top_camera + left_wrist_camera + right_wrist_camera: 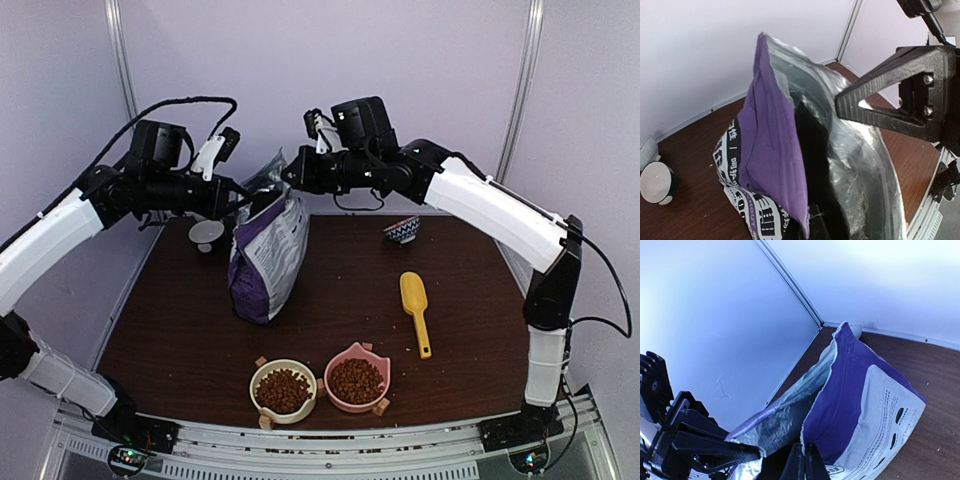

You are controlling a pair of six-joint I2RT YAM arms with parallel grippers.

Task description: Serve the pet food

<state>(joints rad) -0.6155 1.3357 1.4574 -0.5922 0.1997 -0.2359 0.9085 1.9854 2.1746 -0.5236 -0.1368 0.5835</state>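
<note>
The pet food lay as loose brown pellets heaped in two bowls at the near edge of the table. One heap filled the cream bowl and the other filled the pink bowl just to its right. The pellets were small and round, so the heaps showed no long axis and pointed no particular way. Whether more kibble sat inside the purple bag could not be told, as its interior looked dark in both wrist views.

That bag stood behind the bowls, left of the table's centre, with its long axis upright and leaning a little. Its torn mouth faced up and its silver lining showed.

The left gripper was clenched on the left side of the bag's rim. Its arm rose from the near left corner, bent at the elbow and reached in level from the left. The right gripper was clamped on the opposite side of the rim, its fingers pressed together over the purple panel's edge. Its arm climbed from the near right corner and stretched leftward across the table, high above it. The two claws faced each other across the open mouth.

A yellow scoop lay flat to the right of the bag, its handle pointing toward the near edge. A small patterned bowl sat at the back, and a white cup stood behind the bag to its left.
</note>
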